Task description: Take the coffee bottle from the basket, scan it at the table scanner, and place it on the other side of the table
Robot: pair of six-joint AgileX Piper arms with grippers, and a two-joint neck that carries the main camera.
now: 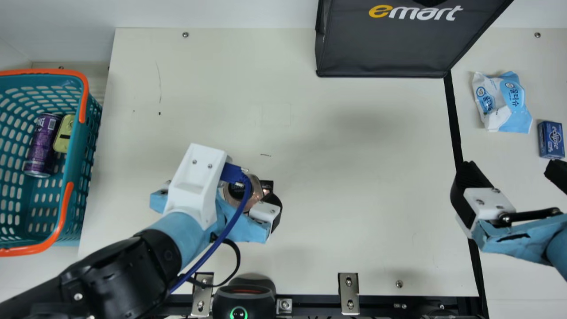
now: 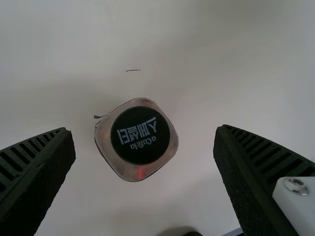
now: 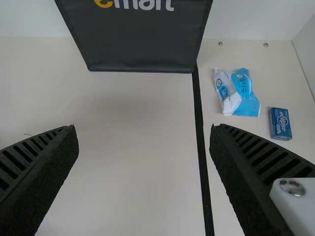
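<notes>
My left gripper [image 1: 223, 199] is well above the table's front left part in the main view, partly covering the coffee bottle [image 1: 242, 191], whose round dark-topped cap shows. In the left wrist view the bottle [image 2: 140, 135] is seen from above, between the spread fingers of my left gripper [image 2: 142, 130] and touching neither; a small red glint lies on its edge. The table scanner [image 1: 243, 297], black with a green light ring, is at the front edge. My right gripper [image 1: 511, 170] stands open and empty at the right, also in the right wrist view [image 3: 142, 129]. At the far left is the basket [image 1: 82, 155].
A purple can [image 1: 43, 144] and a yellow-green item [image 1: 64, 133] lie in the basket. A dark bag [image 1: 381, 48] stands at the back. Beyond the black strip [image 1: 454, 119], a wipes pack [image 1: 502, 102] and a small blue box [image 1: 551, 139] lie on the right side.
</notes>
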